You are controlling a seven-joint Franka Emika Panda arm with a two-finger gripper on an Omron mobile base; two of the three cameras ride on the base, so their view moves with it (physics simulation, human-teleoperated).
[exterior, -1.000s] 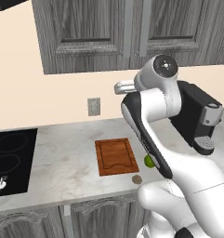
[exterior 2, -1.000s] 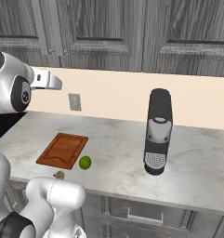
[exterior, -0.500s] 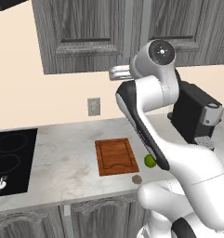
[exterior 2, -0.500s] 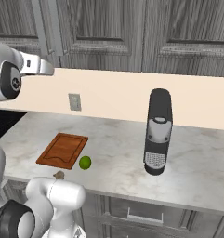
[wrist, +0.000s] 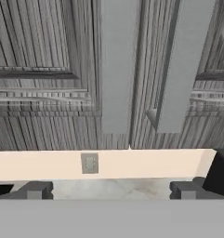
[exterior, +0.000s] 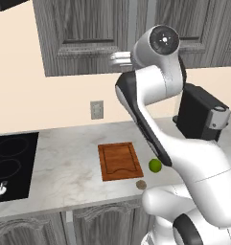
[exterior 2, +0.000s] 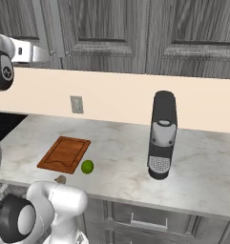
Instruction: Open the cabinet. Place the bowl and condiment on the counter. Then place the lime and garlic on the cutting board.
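The pincer is raised in front of the cabinet, its two dark fingertips spread wide apart with nothing between them. In the hand view it faces the seam where two closed raised-panel doors meet, and two long flat grey handles hang one on each side of that seam. Below the doors runs the cream wall with a small wall outlet.

On the worktop the cutting board lies flat and bare, its groove visible near the edge. The lime sits on the stone just beside the board's right edge, not on it. The garlic lies a little nearer the worktop's front edge, close to the board's front right corner and apart from the lime. In the right base view the lime and the garlic keep the same places off the cutting board.

A black capsule coffee machine stands upright on the worktop well to the right of the lime. A black glass cooktop occupies the left end. No writing or brand mark is legible on any of these things.
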